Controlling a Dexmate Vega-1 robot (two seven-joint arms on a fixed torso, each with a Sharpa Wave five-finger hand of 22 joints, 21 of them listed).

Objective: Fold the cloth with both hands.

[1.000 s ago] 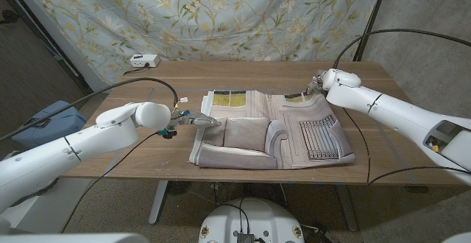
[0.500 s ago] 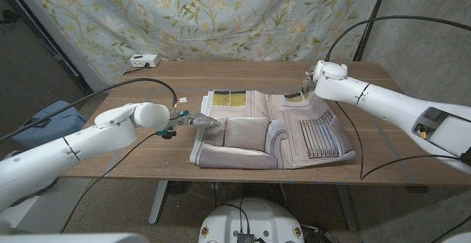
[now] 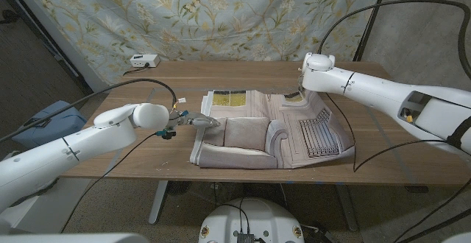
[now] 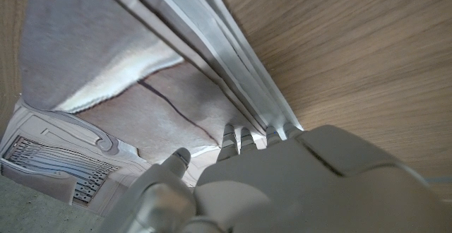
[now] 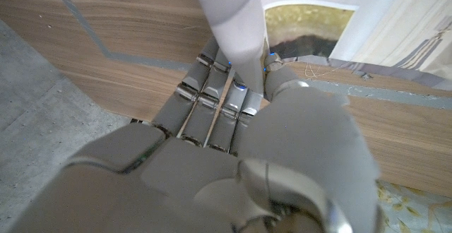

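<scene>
The fingers (image 5: 212, 95) of the right hand (image 5: 233, 155) are closing side by side around a gathered strip of the cloth (image 3: 272, 129), which is rising between them in the right wrist view; the hand is thus pinching the cloth's far right corner. The fingers (image 4: 244, 138) of the left hand (image 4: 296, 183) are wide open, with their tips pushing in at the cloth's folded edge, layers of which are running over them in the left wrist view; they are not clamping the fabric. In the head view the left hand (image 3: 199, 121) is meeting the cloth's left edge and the right hand (image 3: 296, 93) is sitting over the far right corner. One cloth, two hands and one small white box (image 3: 144, 61) are showing on the single wooden table (image 3: 132, 162). Compared with a second ago, the right arm is swinging inward, its hand having shifted leftward over the cloth, while the left hand is staying where it was. The cloth is lying at the table's centre, partly folded, its left portion doubled over.
</scene>
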